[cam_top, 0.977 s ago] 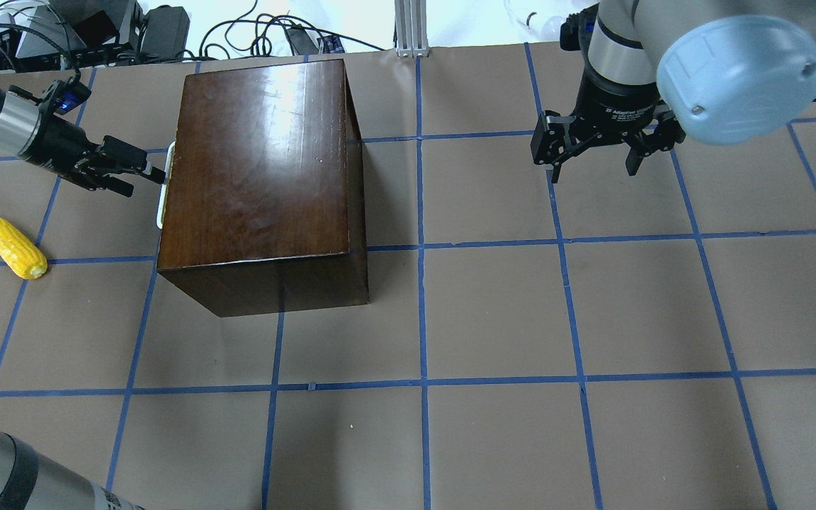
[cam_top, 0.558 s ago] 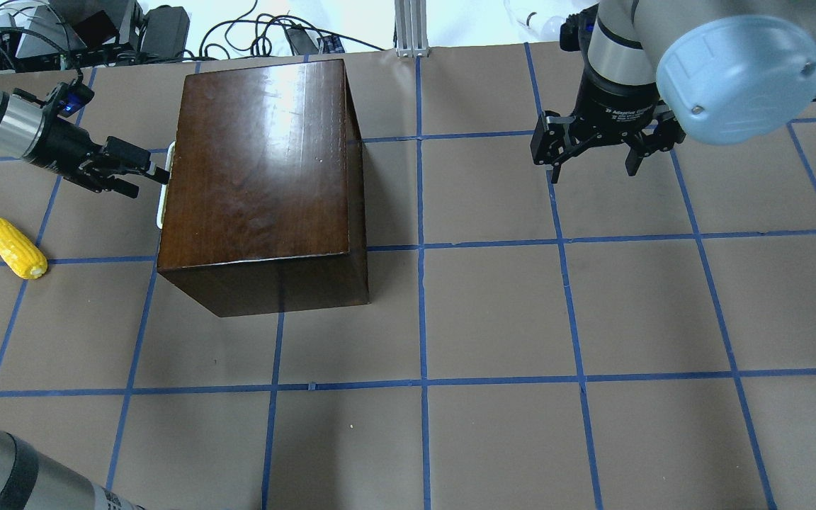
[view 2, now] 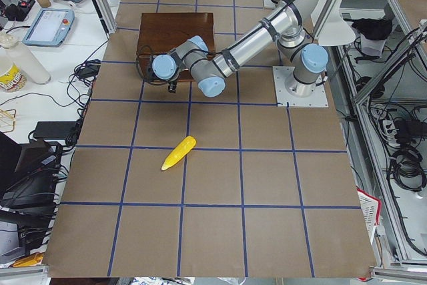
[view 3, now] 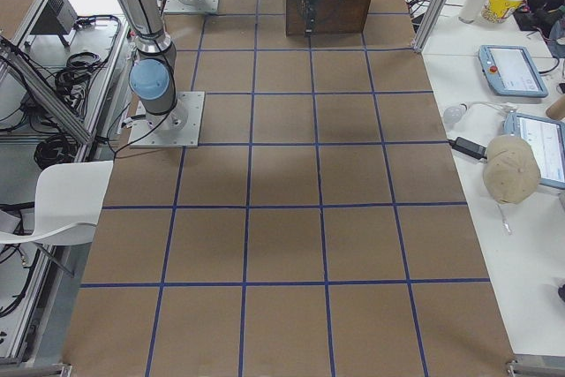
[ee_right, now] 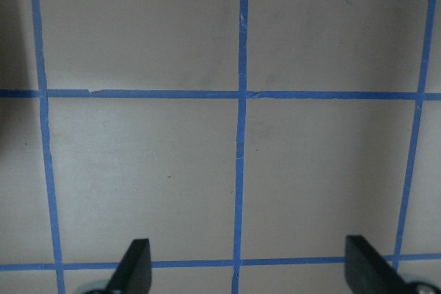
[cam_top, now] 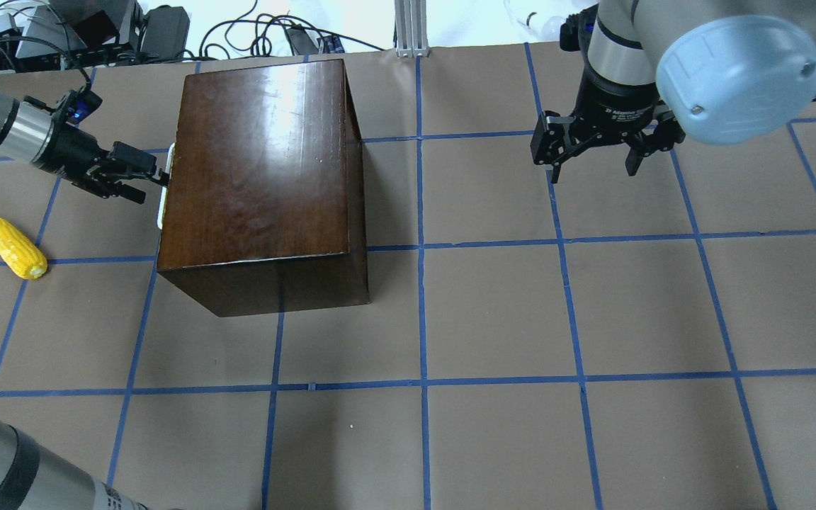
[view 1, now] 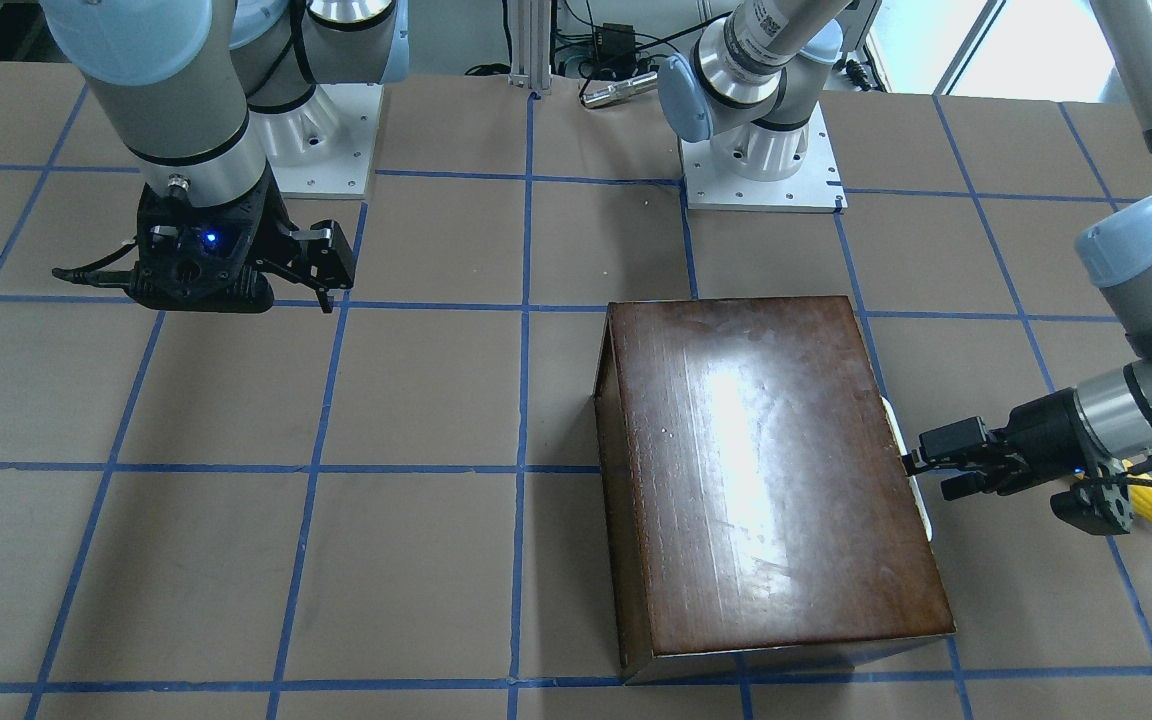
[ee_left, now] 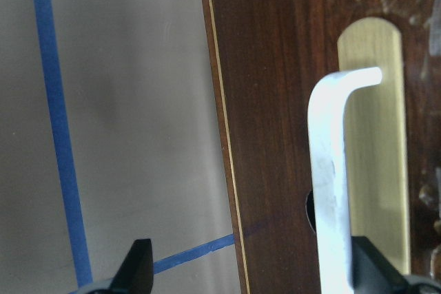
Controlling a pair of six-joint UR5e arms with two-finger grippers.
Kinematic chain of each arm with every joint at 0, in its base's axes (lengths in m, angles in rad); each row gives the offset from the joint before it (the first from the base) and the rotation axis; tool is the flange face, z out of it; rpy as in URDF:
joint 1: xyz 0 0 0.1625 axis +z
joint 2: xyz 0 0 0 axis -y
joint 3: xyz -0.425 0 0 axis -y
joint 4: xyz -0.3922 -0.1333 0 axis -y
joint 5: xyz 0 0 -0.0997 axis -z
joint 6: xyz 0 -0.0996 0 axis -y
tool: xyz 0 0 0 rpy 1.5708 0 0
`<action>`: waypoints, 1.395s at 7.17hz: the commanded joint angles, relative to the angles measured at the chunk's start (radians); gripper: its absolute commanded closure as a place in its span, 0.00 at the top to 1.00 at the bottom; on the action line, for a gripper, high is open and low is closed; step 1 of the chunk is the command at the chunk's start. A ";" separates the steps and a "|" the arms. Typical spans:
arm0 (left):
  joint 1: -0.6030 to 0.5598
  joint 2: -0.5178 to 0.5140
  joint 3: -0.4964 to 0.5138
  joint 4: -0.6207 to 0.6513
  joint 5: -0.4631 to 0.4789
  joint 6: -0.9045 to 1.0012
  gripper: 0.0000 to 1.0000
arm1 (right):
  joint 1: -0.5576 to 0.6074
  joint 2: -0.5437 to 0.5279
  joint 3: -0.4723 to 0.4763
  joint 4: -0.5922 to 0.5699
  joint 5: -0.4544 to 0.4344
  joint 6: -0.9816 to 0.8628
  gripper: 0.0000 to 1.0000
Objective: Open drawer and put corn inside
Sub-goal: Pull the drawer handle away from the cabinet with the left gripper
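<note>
The drawer (ee_left: 275,101) is shut inside the shiny dark brown box (cam_top: 259,156), which stands by the far edge of the desk (cam_top: 521,319). The drawer's front is dark brown and chipped, with a bent white handle (ee_left: 329,170) on a gold plate (ee_left: 375,135). The left claw (cam_top: 151,185) is open, and the handle sits between its fingers. The corn (cam_top: 15,246) is bright yellow, bumpy and pointy. It lies left of the box, toward the left edge. The right claw (cam_top: 592,166) hangs open over bare desk.
</note>
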 commanded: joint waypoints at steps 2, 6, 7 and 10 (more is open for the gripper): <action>0.000 -0.006 -0.003 0.003 0.013 0.000 1.00 | 0.000 -0.001 0.000 0.001 0.002 0.000 1.00; 0.004 0.000 0.016 0.015 0.073 0.000 1.00 | 0.000 -0.001 0.000 -0.001 0.000 0.000 1.00; 0.004 0.000 0.022 0.015 0.114 0.000 1.00 | 0.000 0.000 0.000 0.000 0.000 0.000 1.00; 0.058 0.002 0.023 0.010 0.116 0.016 1.00 | 0.000 0.000 0.000 -0.001 0.000 0.000 1.00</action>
